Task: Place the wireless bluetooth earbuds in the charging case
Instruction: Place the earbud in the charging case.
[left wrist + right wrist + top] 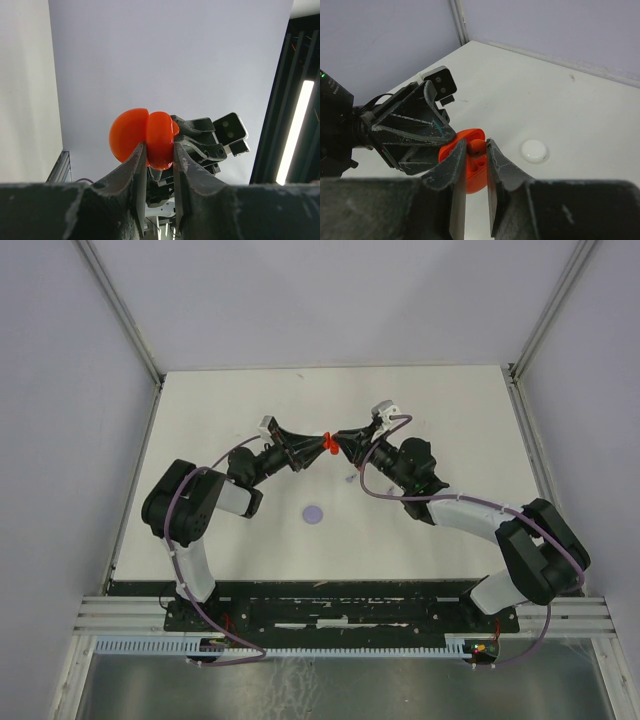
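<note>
Case (327,444) between left hand (320,448) and right hand (336,444) — disc (314,513) on table (450,420)

Bright, even light, faint shadows; a light strip (296,135) glares in the left wrist view.

Glossy red plastic charging case (131,136), matt table (460,420)

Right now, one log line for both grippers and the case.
left gripper: shut on red case | right gripper: shut on red earbud | red case: open, held by left gripper above table | purple disc: on table
</note>
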Tool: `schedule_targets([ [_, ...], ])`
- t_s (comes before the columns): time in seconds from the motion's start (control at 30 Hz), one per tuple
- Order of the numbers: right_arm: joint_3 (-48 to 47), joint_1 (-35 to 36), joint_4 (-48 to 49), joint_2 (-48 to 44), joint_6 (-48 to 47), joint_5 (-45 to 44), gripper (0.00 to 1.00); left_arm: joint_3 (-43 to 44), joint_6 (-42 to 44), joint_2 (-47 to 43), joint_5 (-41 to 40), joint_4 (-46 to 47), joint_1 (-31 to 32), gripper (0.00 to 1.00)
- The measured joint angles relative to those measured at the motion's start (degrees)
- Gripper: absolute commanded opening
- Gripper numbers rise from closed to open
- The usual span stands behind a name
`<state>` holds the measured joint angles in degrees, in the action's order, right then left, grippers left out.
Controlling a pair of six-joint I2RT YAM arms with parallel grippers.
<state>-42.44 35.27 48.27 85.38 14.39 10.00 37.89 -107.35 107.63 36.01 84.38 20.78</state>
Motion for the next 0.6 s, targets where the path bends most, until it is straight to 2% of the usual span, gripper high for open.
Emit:
schedule_targets([
  [0.23,1.36,0.11,2.45,-0.04,-0.68,0.00,0.08,0.00,-0.72,0.02,0.00,-0.02,0.00,0.03],
  [0.6,2.75,0.09,3.37,-0.20,-1.22,-0.61,0.23,1.57,-1.68,0.81,-0.28,0.17,0.00,0.03],
])
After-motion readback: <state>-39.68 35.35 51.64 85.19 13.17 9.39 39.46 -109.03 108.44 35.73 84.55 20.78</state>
